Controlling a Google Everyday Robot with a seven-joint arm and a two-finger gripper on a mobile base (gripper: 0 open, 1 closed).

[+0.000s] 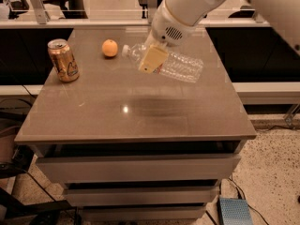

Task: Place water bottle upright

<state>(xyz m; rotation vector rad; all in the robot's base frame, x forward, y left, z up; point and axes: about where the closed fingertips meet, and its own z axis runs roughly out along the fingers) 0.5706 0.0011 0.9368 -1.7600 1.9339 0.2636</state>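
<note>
The water bottle is clear ribbed plastic with a white cap. It lies nearly level, cap end to the left and a little higher, lifted above the brown table top; its shadow falls on the table below. My gripper hangs from the white arm at the top and is shut on the bottle near its neck. One tan finger pad shows in front of the bottle; the other is hidden behind it.
A gold drink can stands upright at the table's left. An orange lies at the back, left of the bottle cap. Drawers sit under the table top. A blue box lies on the floor at lower right.
</note>
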